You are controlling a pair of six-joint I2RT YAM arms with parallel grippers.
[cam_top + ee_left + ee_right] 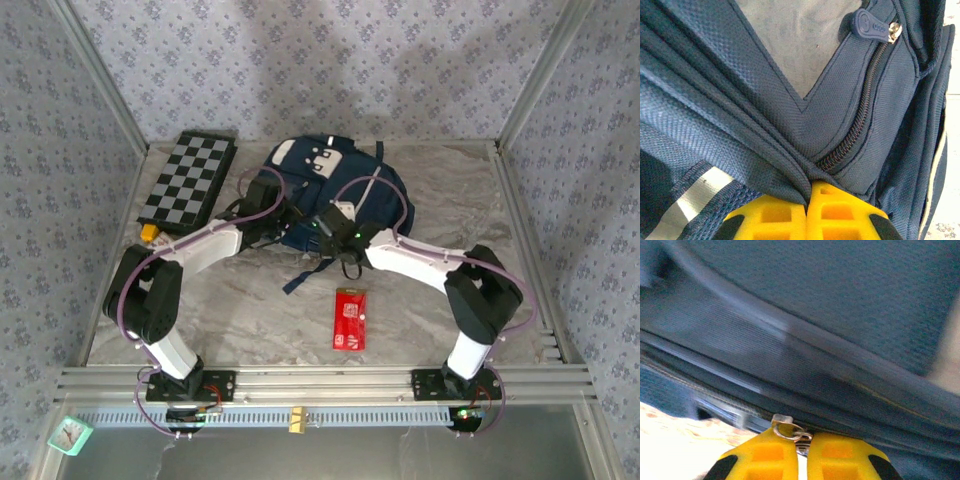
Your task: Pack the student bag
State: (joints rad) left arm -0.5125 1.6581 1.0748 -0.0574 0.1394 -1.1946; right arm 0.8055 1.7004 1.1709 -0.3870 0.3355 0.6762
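Observation:
The navy student bag (322,178) lies at the back middle of the table, white patches facing up. My left gripper (283,222) reaches its near-left edge; in the left wrist view the gripper (808,200) is shut on a pinched fold of the bag's fabric (790,172), beside a closed zipper (855,137) with a blue rubber pull (871,27). My right gripper (335,228) is at the bag's near edge; in the right wrist view the gripper (803,447) is shut on a metal zipper pull (789,430) along the bag's seam (790,365).
A flat black-and-white chessboard (190,180) lies at the back left, with a small yellow object (150,232) at its near corner. A red flat packet (349,318) lies on the table in front of the bag. A dark strap (305,272) trails from the bag to the front left.

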